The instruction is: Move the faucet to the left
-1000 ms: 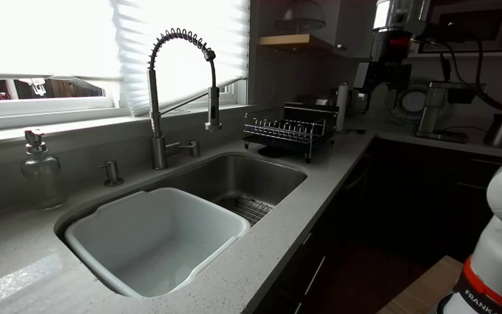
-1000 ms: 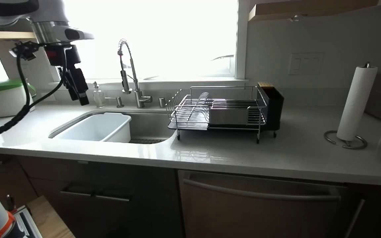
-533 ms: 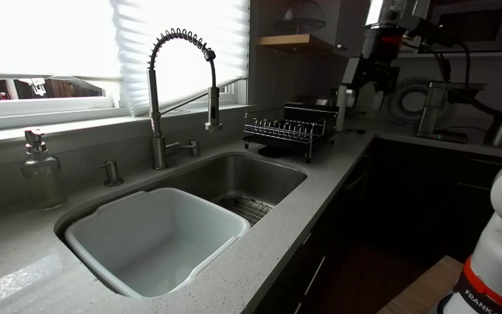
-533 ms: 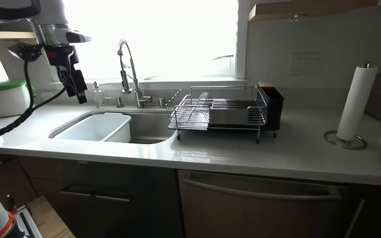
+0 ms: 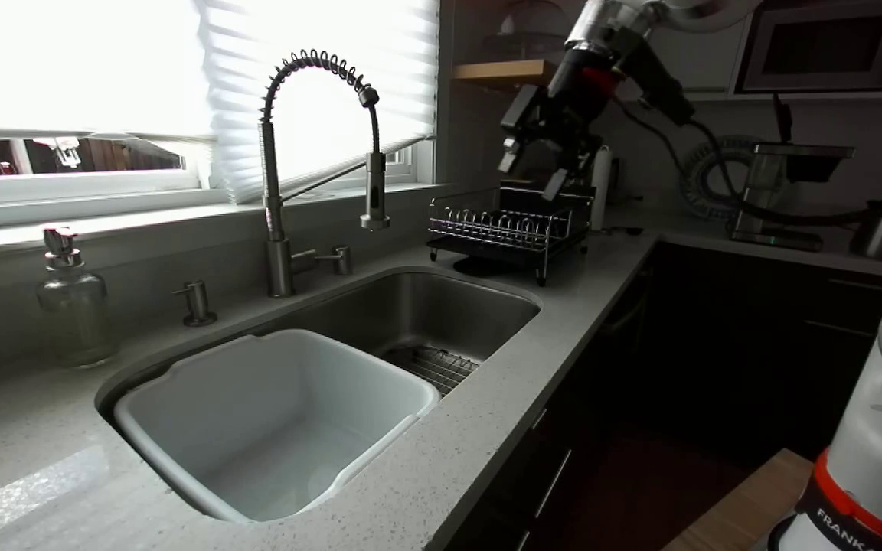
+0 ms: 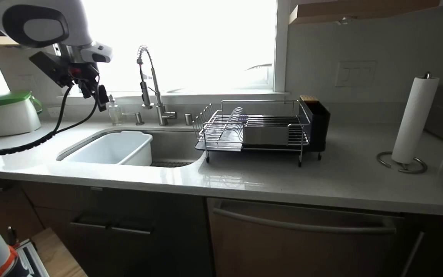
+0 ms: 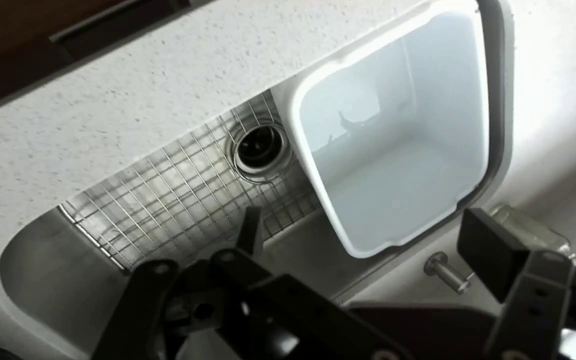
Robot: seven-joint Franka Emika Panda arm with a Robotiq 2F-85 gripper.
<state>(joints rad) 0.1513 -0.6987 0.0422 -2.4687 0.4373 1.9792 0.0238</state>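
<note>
"Where do things stand?"

"The black two-fingered gripper [image 7: 365, 227] hangs with its jaws spread wide, nothing between them, clear of the tall, spring-coiled chrome gooseneck faucet [image 5: 272, 180]. That stands at the far rim of the brushed-steel sink [image 5: 479, 306], its slim metal spray head [image 5: 375, 193] hanging above it."

"How would you swing it left?"

"Facing the bright white window [image 6: 206, 42], I'd bring the jaws together, reach around to the head's right side and press left slowly, tracing an arc about the faucet's upright. A quick shove might only make the neck flex."

"And the containers?"

"A white rectangular plastic tub [image 7: 448, 85] sits in the sink's left part; the glare inside suggests water, but I can't be sure. Beyond it, a clear glass pump bottle [image 5: 76, 317] seems to hold pale liquid."
</note>
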